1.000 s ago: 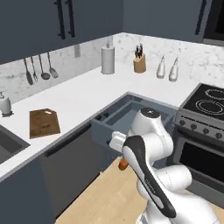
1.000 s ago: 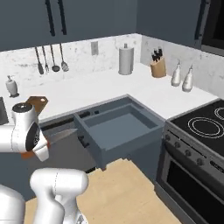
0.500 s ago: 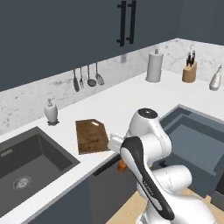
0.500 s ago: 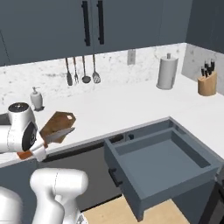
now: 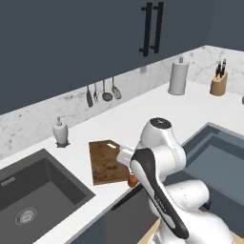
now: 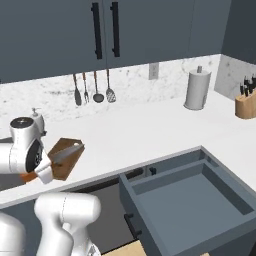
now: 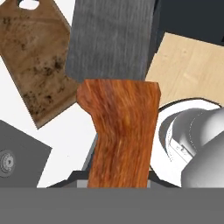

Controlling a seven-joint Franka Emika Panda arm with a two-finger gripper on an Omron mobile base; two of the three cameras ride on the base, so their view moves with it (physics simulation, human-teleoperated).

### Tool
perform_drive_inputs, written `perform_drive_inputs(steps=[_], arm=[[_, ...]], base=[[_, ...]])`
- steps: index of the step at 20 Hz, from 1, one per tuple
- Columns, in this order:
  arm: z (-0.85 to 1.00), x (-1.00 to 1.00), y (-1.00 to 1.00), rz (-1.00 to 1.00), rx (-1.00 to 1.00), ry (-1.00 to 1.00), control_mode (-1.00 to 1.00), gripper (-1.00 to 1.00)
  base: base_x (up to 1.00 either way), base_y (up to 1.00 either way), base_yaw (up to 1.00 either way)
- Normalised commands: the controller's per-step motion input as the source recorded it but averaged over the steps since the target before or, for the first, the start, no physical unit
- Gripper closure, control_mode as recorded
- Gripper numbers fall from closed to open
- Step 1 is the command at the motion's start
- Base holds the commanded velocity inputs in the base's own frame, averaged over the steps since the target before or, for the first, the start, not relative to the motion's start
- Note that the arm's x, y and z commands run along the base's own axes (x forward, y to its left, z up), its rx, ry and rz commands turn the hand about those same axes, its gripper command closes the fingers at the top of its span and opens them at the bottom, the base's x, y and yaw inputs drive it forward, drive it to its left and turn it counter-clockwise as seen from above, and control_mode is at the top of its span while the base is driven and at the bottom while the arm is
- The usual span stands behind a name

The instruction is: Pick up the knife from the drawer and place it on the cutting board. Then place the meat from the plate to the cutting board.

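A white worktop (image 6: 150, 127) runs along a pale marbled backsplash (image 5: 43, 114), under dark slate wall cabinets (image 6: 50, 35) with black bar handles (image 6: 105, 29). Beyond the pincer, utensils (image 6: 92, 90) hang on the wall beside a soap dispenser (image 5: 60, 131). A dark sink (image 5: 33, 195) is sunk into the worktop beside the pincer. Far off to the other side stand a paper towel roll (image 6: 197, 90) and a knife block (image 6: 245, 104). Pale wood floor (image 7: 188, 74) lies below.

No legible text, labels or numbers — anywhere.
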Motion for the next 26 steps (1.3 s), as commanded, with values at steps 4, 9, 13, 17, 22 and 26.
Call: perform_drive_inputs(steps=[4, 9, 13, 17, 22, 26], arm=[[-0.08, 0.51, 0.18, 0.04, -0.03, 0.0, -1.0, 1.0], [0.0, 0.56, 0.13, 0.14, -0.04, 0.05, -1.0, 1.0], [-0.12, 0.58, 0.25, 0.2, -0.09, 0.12, -1.0, 1.0], [-0.42, 0.49, 0.3, 0.18, -0.1, 0.06, -1.0, 1.0], [-0.47, 0.33, 0.07, 0.13, -0.04, 0.0, -1.0, 1.0], [-0.42, 0.47, 0.0, 0.1, 0.0, 0.0, -1.0, 1.0]], base=[[0.0, 0.0, 0.0], [0.0, 0.0, 0.0], [0.0, 0.0, 0.0], [0.0, 0.0, 0.0], [0.0, 0.0, 0.0], [0.0, 0.0, 0.0]])
